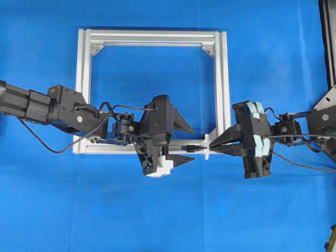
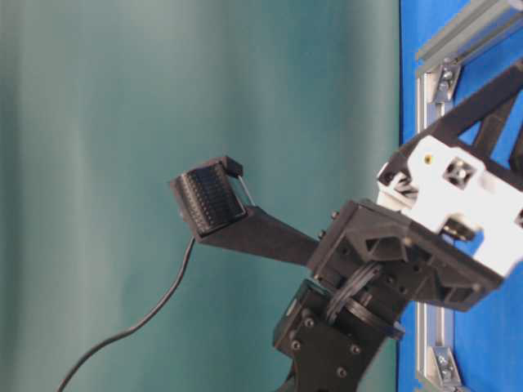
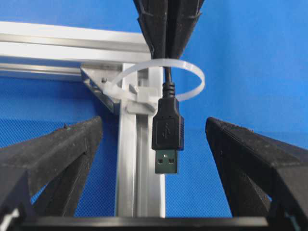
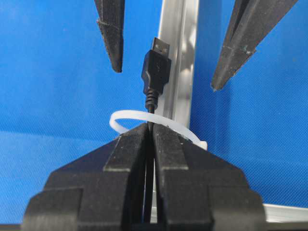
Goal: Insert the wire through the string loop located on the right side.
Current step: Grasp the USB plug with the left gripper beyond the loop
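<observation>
The wire's black USB plug point(image 3: 167, 137) hangs with its metal tip bare between my left gripper's point(image 3: 154, 127) open fingers, touching neither. The thin wire point(image 4: 150, 107) runs back through the white string loop point(image 3: 190, 72) into my right gripper point(image 4: 150, 131), which is shut on it just behind the loop point(image 4: 126, 115). From overhead, the plug point(image 1: 189, 148) lies over the frame's lower rail, with the loop point(image 1: 207, 147) beside the lower right corner. My right gripper point(image 1: 213, 146) reaches in from the right. My left gripper point(image 1: 185, 143) faces it from the left, jaws wide.
The square silver frame point(image 1: 152, 38) lies flat on the blue cloth point(image 1: 157, 220). A dark bar point(image 1: 328, 42) stands at the right edge. In the table-level view, the left wrist camera point(image 2: 209, 198) sticks out before a green backdrop.
</observation>
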{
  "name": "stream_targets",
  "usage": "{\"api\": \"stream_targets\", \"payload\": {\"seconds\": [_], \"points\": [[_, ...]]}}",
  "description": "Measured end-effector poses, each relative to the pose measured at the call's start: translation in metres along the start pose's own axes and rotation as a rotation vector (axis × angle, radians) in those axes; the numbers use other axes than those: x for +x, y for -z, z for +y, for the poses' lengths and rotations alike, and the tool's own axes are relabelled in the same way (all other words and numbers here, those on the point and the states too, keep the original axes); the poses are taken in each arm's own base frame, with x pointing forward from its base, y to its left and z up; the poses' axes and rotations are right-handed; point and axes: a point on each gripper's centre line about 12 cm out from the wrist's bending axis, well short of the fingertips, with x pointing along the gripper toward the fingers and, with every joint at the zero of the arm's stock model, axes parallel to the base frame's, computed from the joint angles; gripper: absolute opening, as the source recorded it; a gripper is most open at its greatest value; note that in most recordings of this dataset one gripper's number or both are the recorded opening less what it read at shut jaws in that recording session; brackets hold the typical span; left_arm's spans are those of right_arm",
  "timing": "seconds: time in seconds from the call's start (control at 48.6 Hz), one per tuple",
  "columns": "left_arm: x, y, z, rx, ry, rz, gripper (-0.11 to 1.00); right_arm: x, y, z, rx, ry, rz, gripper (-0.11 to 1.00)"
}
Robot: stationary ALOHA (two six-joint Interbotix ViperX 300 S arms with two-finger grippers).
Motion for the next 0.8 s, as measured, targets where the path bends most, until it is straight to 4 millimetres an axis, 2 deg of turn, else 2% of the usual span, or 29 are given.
{"api": "stream_targets", "payload": {"seconds": [0.555,0.637,0.802], "points": [[0.0,0.0002,-0.0013,0.0,0.002,0.0,0.88,-0.0001,0.0003,-0.0006,0.001,0.002,0.0,-0.03],[0.0001,-0.0002,-0.0015,0.001,0.003,0.0,0.76,-0.0001,0.0005,-0.0005,-0.001,0.001,0.001,-0.03],[0.0006,-0.002,-0.0018,0.007,0.004,-0.004,0.3,0.0,-0.0001,-0.0004,-0.001,0.001,0.0,-0.03]]}}
